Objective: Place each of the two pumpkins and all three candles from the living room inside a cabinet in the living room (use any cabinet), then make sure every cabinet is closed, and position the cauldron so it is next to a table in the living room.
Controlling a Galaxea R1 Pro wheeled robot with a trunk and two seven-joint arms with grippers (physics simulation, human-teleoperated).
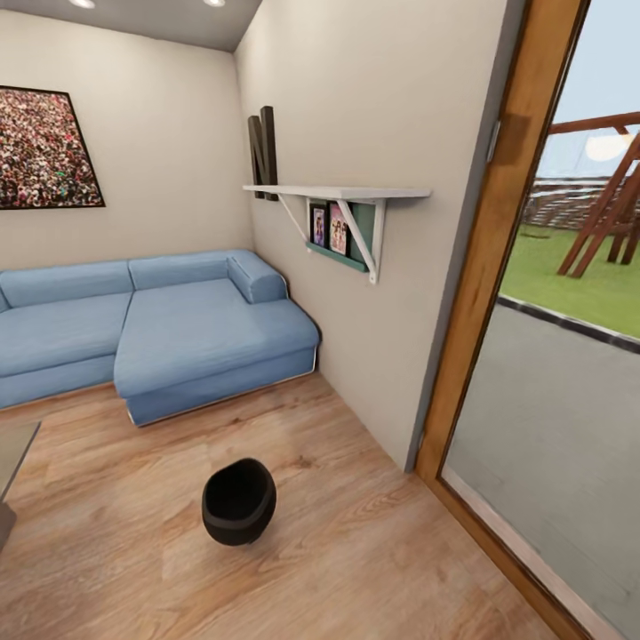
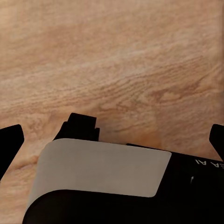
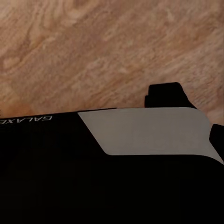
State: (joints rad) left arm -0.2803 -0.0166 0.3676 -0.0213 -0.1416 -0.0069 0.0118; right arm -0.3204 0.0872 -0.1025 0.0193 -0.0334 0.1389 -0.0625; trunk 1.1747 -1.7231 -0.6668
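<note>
The cauldron [image 1: 238, 501] stands on the wood floor [image 1: 356, 551], out in the open, well apart from the blue sofa [image 1: 178, 329] behind it and from the glass door [image 1: 551, 427] at the right. It is round and squat, so it has no clear long axis; it sits tilted, its wide dark mouth turned up and toward the camera. A grey corner of the table [image 1: 13, 453] shows at the left edge of the head view, some way from the cauldron and not touching it.

On the wall beside the sofa hangs a white shelf [image 1: 342, 192] with small framed photos [image 1: 329, 228] under it, and a large picture [image 1: 44, 149] hangs on the back wall.

In the left wrist view, black parts of the left gripper [image 2: 112, 135] show at both sides over bare planks, the fingers [image 2: 10, 142] far apart with nothing between them. In the right wrist view the robot's own dark body [image 3: 93, 177] covers much of the frame, and I cannot tell whether the right gripper is apart or together.
</note>
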